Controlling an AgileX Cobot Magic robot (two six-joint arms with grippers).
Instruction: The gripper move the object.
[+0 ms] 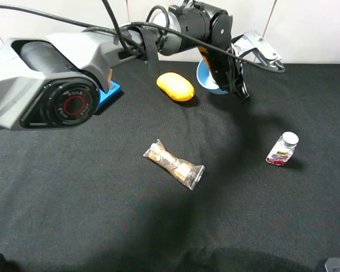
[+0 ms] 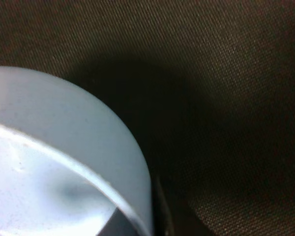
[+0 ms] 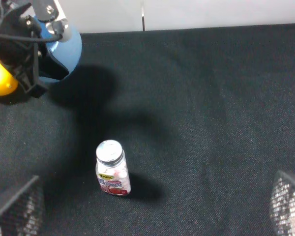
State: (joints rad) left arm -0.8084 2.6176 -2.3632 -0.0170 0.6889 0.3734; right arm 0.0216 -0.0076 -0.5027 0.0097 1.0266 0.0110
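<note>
The light blue bowl is at the back of the black table, tilted on its side and off the cloth. My left gripper reaches across and is shut on its rim. The left wrist view shows the bowl's wall and pale inside very close, with a dark finger against the rim. The right wrist view shows the bowl with the left gripper on it. My right gripper is open and empty, well short of the bowl, with its fingertips at the frame's corners.
A yellow oval fruit lies just left of the bowl. A wrapped snack lies mid-table. A small bottle with a silver cap stands at the right. A flat blue device sits by the left arm. A white wall bounds the back.
</note>
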